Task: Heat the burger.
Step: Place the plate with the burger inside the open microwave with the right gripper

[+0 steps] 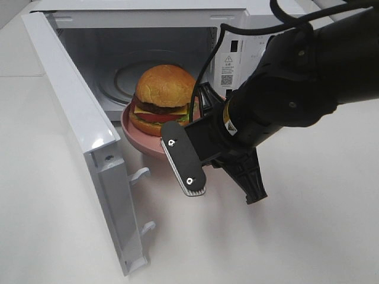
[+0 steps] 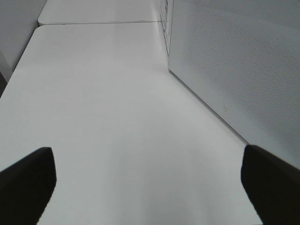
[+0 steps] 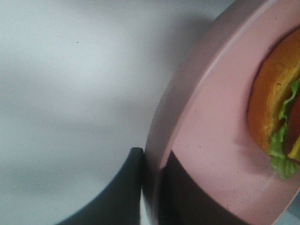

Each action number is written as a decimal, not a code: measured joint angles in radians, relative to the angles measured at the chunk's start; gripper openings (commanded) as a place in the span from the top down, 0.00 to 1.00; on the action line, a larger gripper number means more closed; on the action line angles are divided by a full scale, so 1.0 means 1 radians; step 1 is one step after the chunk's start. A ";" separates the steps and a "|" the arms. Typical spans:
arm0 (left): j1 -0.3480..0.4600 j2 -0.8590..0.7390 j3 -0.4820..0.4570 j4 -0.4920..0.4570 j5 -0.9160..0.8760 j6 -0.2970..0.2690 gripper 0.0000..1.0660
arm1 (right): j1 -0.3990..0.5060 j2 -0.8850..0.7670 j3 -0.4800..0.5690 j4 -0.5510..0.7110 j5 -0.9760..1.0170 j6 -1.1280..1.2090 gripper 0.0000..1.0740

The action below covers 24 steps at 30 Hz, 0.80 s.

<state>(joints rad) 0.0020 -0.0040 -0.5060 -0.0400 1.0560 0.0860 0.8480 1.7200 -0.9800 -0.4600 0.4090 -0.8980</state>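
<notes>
Pinching the plate (image 3: 211,117) rim, right gripper (image 3: 152,187) has the burger (image 1: 164,97) just beyond, toward the microwave (image 1: 89,47); left gripper (image 2: 145,157) gapes idle.

Bright, even light from above on the white tabletop (image 1: 331,236), with only faint, soft shadow beneath the black arm (image 1: 296,89). Small glare patch on the open microwave door (image 1: 71,112); dimmer inside the cavity. Pale and washed out from the left wrist, left gripper (image 2: 150,187) fingertips (image 2: 28,183) dark and soft-edged. Only slightly soft from the right wrist: plate (image 3: 206,117) rim and burger (image 3: 272,108) fairly clear, grey shadow alongside.
</notes>
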 measured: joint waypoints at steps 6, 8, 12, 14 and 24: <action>0.000 0.000 0.000 0.000 0.000 0.000 0.02 | -0.017 0.023 -0.059 0.013 0.015 -0.030 1.00; 0.000 0.000 0.000 0.000 0.000 0.000 0.02 | -0.022 0.026 -0.065 0.014 0.016 -0.031 1.00; 0.000 0.000 0.000 0.000 0.000 0.000 0.02 | -0.028 0.048 -0.096 0.015 0.031 -0.034 1.00; 0.000 0.000 0.000 0.000 0.000 0.000 0.02 | -0.028 0.053 -0.104 0.015 0.039 -0.037 1.00; 0.000 0.000 0.000 0.000 0.000 0.000 0.02 | -0.028 0.099 -0.182 0.035 0.077 -0.065 1.00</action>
<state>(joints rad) 0.0020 -0.0040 -0.5060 -0.0400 1.0560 0.0860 0.8200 1.8190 -1.1620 -0.4250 0.4860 -0.9630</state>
